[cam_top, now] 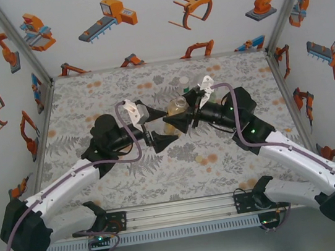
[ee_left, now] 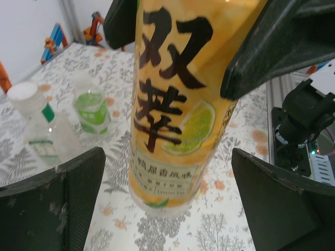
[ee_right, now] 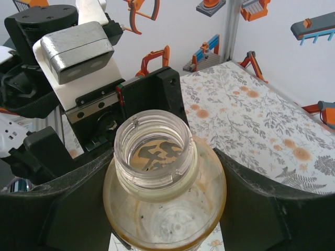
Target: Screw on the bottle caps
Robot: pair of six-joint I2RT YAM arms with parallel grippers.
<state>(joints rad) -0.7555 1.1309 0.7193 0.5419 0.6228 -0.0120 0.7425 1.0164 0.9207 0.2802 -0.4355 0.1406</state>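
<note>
Yellow-orange bottle (ee_right: pixel 165 178) was held above the middle of the table (cam_top: pixel 90 105) in the right gripper's (ee_right: pixel 166 209) half-closed jaws. Its neck was bare, the cap not yet screwed on. The left gripper (ee_left: pixel 170 201) stood wide around it, not touching.

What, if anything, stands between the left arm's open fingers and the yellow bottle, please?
Nothing visible does. The left fingers stand open on either side of the yellow bottle, apart from it, while the right fingers grip it higher up.
</note>
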